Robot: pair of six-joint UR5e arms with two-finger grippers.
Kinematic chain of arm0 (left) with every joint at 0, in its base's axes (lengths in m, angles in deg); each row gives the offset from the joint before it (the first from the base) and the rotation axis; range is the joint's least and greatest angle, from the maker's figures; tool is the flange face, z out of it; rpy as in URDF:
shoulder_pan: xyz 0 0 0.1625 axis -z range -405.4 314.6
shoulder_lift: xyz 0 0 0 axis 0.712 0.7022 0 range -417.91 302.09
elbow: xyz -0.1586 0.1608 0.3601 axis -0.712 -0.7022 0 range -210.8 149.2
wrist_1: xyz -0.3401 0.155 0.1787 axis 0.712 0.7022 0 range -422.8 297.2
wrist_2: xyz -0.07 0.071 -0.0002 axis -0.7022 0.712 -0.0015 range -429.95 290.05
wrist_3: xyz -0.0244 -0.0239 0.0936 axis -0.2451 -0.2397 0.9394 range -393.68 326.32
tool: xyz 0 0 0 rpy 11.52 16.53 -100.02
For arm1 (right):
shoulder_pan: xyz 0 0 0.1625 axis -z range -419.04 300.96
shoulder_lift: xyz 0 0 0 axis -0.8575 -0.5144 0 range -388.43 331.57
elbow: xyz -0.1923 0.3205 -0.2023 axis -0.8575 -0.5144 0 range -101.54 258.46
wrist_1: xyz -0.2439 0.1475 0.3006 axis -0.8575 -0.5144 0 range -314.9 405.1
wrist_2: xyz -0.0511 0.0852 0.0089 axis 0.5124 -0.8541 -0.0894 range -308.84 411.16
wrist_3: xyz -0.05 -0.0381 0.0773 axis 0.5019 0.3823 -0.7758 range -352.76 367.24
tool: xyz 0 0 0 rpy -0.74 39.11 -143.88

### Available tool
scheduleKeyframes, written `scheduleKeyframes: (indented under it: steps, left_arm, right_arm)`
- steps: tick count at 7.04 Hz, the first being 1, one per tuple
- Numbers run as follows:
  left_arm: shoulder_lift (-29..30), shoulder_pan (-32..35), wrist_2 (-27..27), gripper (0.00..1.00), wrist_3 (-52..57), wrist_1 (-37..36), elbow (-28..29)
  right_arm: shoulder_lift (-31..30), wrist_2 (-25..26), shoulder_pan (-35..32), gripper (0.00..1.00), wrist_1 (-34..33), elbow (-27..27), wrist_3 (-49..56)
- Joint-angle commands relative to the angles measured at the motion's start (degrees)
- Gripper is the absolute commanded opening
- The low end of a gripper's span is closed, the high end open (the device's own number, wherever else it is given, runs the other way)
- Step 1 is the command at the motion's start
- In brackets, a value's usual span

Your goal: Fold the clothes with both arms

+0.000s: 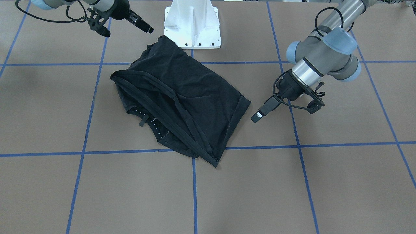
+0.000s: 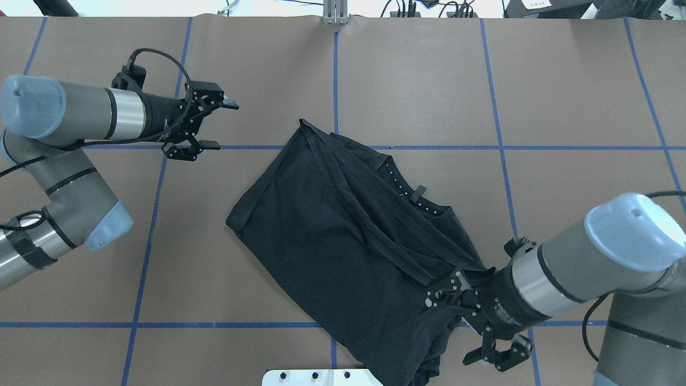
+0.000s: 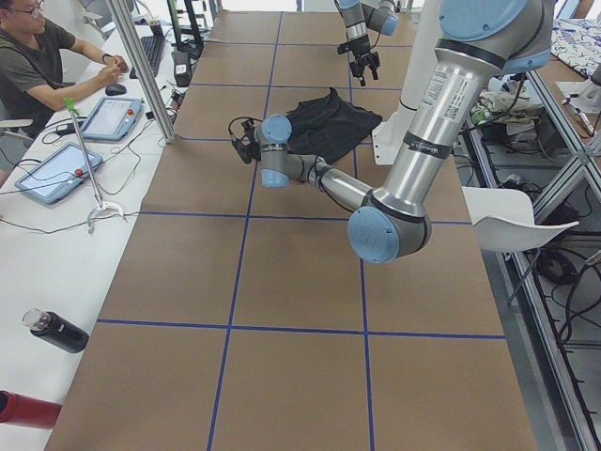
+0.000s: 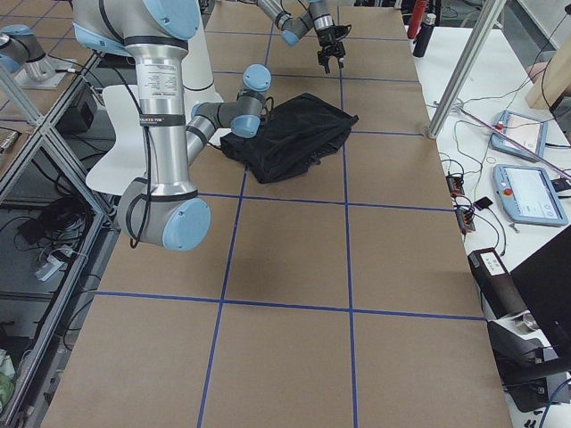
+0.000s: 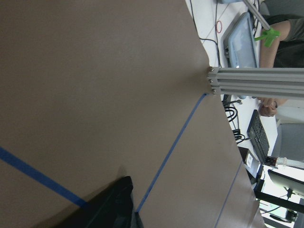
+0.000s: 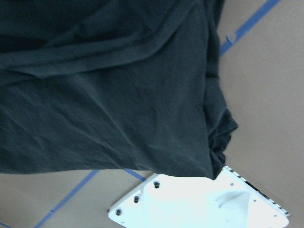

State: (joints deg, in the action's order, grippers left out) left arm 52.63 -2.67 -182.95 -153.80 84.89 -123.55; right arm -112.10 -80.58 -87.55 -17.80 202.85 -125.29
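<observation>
The black T-shirt (image 2: 332, 241) lies mid-desk, loosely folded into a rough rectangle. In the overhead view its long axis runs diagonally, from upper left down to the white pedestal (image 1: 192, 24) at the lower right. The collar (image 2: 410, 195) (small white marks dot its inside) opens toward the far side. The fabric is matte and soft, creased in long ridges, with seamed hems at the edges. The desk (image 2: 563, 80) is flat brown paper gridded with blue tape (image 2: 498, 107).

The left arm (image 2: 80, 115) reaches level across the desk. Its end effector (image 2: 226, 124) is spread and empty, beside the shirt. The right arm (image 2: 589, 257) angles in, and its end effector (image 1: 128, 32) hangs over the corner near the pedestal, also spread and gripping nothing.
</observation>
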Motion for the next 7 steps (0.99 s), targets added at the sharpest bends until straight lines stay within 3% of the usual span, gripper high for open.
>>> scheduleKeyframes:
  steps: [1,3,4,7]
  left_arm:
    - [-7.7,-10.2,10.9,1.00,2.5,-11.3,-8.8]
    - [-8.6,-12.7,14.1,1.00,3.0,-11.8,-7.5]
    - [-7.2,-12.7,14.1,0.90,3.0,-11.8,-5.6]
    - [-4.4,-12.8,14.1,0.75,3.0,-11.8,-2.4]
  right_arm:
    - [8.0,-0.6,-11.4,1.00,-0.4,-8.7,0.4]
    - [10.2,-0.6,-13.8,1.00,-0.6,-11.5,2.4]
    - [10.2,-0.7,-13.8,1.00,-0.6,-11.5,2.4]
    - [10.1,-0.8,-13.9,1.00,-0.6,-11.5,2.5]
